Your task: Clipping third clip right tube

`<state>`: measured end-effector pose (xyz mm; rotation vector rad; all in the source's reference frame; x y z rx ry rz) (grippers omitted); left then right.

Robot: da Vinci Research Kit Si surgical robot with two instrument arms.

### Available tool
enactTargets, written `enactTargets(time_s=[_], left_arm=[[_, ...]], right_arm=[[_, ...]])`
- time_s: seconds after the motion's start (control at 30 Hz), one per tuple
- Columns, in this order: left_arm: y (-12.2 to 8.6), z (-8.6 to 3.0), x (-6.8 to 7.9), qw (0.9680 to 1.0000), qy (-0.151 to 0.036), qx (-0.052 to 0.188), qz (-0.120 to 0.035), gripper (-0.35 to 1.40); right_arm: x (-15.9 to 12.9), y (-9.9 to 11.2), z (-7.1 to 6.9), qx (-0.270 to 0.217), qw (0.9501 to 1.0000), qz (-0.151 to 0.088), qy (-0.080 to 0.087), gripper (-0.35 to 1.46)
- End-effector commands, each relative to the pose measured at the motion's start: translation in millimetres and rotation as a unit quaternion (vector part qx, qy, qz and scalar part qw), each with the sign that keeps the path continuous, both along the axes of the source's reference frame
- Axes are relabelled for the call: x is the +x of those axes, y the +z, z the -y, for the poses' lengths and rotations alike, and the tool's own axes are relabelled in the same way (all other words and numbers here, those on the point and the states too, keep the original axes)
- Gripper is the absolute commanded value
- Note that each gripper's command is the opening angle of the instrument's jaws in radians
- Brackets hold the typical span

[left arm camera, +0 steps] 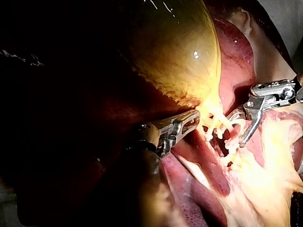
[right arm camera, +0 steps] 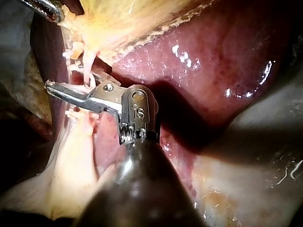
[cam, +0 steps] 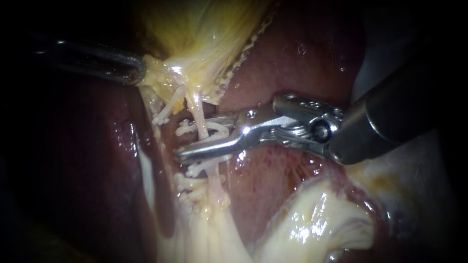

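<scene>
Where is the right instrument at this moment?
In the endoscope view, the right instrument enters from the right; its tip straddles the right tube, above a white clip.

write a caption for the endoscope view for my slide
Right instrument straddles the tube while the left instrument holds the gallbladder away from the liver.

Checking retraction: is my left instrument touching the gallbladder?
Touching. In the endoscope view the left instrument has its jaws on the yellow edge of the gallbladder, which is drawn toward them, with no gap.
</scene>
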<state>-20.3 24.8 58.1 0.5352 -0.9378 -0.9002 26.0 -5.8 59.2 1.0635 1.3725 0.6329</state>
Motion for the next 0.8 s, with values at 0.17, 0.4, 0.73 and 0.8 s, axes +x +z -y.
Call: enactTargets(time_s=[0.17, 0.4, 0.73, 0.8], left_arm=[[0.0, 0.0, -0.1, 1.0, 0.0, 0.0, 0.0, -0.35], [0.0, -0.1, -0.2, 1.0, -0.001, 0.0, 0.0, -0.35], [0.0, 0.0, 0.0, 1.0, 0.0, 0.0, 0.0, -0.35], [0.0, 0.0, -0.1, 1.0, 0.0, 0.0, 0.0, -0.35]], right_arm=[[0.1, -1.2, -0.9, 0.006, 0.9997, -0.004, 0.025, 0.49], [-0.1, -0.9, -1.2, 0.006, 0.9996, -0.004, 0.026, 0.42], [0.1, -1.0, -1.8, 0.054, 0.9982, 0.005, 0.025, -0.22], [-0.3, -1.0, -1.8, 0.066, 0.9975, 0.007, 0.024, -0.35]])
